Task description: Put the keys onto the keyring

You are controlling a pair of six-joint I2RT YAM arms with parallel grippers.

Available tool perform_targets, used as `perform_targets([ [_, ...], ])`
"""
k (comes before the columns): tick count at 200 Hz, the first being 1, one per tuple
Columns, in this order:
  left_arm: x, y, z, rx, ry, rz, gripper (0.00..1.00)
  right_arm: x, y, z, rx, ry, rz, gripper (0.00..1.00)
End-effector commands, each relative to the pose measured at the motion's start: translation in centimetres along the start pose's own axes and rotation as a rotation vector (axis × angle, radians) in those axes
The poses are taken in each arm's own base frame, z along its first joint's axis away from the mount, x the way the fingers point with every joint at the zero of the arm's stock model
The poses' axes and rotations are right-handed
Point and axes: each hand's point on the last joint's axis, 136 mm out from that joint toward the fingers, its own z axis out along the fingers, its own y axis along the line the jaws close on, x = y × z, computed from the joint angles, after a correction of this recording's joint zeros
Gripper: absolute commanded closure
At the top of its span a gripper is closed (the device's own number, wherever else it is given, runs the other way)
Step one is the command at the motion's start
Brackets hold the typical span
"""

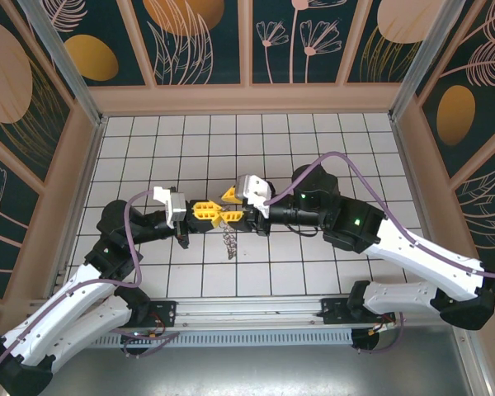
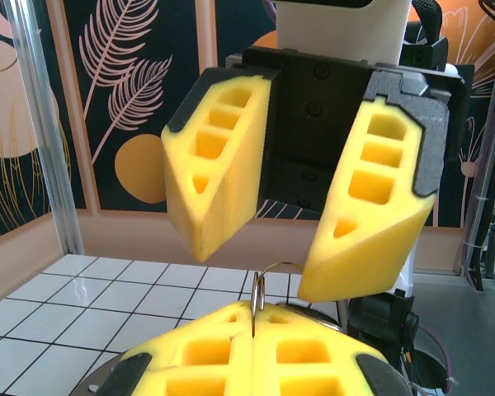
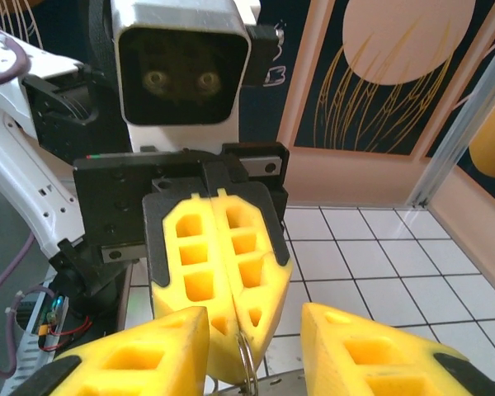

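Note:
My left gripper (image 2: 254,320) is shut on the keyring (image 2: 260,295), a thin metal ring seen edge-on that stands up from between its yellow pads. From above, the keyring's chain-like fringe (image 1: 228,239) dangles below the two grippers over the tiled floor. My right gripper (image 3: 252,320) is open and faces the left one head-on. Its two fingers stand on either side of the left fingertips (image 3: 231,326) and the keyring (image 3: 247,363), with gaps on both sides. The grippers meet at mid-table (image 1: 228,208). The keys are hidden.
The white tiled floor (image 1: 313,140) runs to beige walls at the back and on both sides. A metal post (image 2: 41,140) stands at the left wall. Purple cables (image 1: 371,186) loop over both arms.

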Motion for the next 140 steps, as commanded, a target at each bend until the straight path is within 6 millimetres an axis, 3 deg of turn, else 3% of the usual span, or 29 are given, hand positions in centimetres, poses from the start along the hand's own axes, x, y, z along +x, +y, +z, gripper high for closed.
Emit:
perform_targets([
  [1,-1.4,-0.4,-0.1,0.007,-0.036,0.052,1.0,0.0,-0.4,-0.2,0.028,0.012,0.003,0.68],
  [53,-1.6,-0.5,-0.2,0.007,-0.04,0.054,1.0,0.9,-0.7,-0.5,0.06,0.039,0.008,0.74],
  [140,-1.7,-0.3,-0.2,-0.008,-0.037,0.065,1.0,1.7,-0.9,-1.1,0.08,0.065,0.031,0.74],
])
